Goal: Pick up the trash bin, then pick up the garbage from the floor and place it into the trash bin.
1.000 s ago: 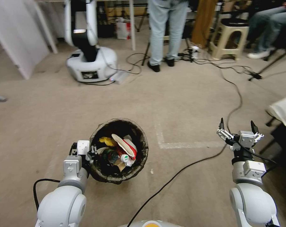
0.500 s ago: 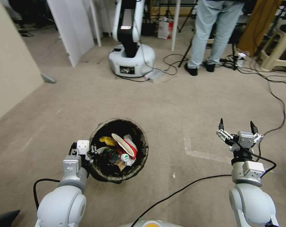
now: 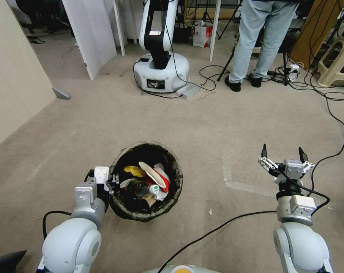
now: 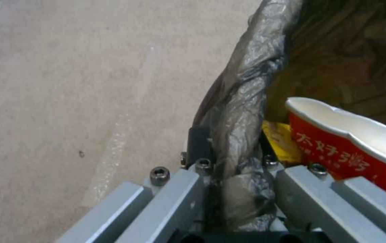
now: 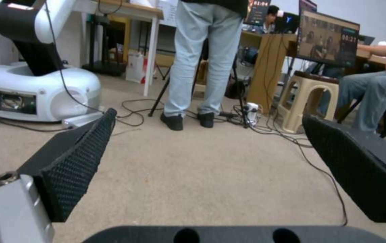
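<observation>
A white robot arm on a rounded base (image 3: 161, 74) stands at the far side of the carpet, a flat grey box (image 3: 188, 91) touching its base. Black cables (image 3: 333, 104) trail across the far right. A beige plastic stool (image 3: 336, 62) stands at the right edge. White panels (image 3: 90, 34) lean far left.

This is a robotics lab set up in an office-like room. On the beige carpet (image 3: 103, 125) at 12 o'clock stands a second white robot base (image 3: 161, 74) with a black-and-white arm, wired to a small box beside it. Black cables (image 3: 331, 102) snake across the floor from 1 to 3 o'clock, toward a power strip (image 3: 291, 72) and tripod legs. White partition boards (image 3: 90, 34) lean at 11 o'clock. The right wrist view shows a monitor (image 5: 328, 37) on a wooden counter (image 5: 269, 67), with a plastic stool (image 5: 307, 101) before it.
</observation>
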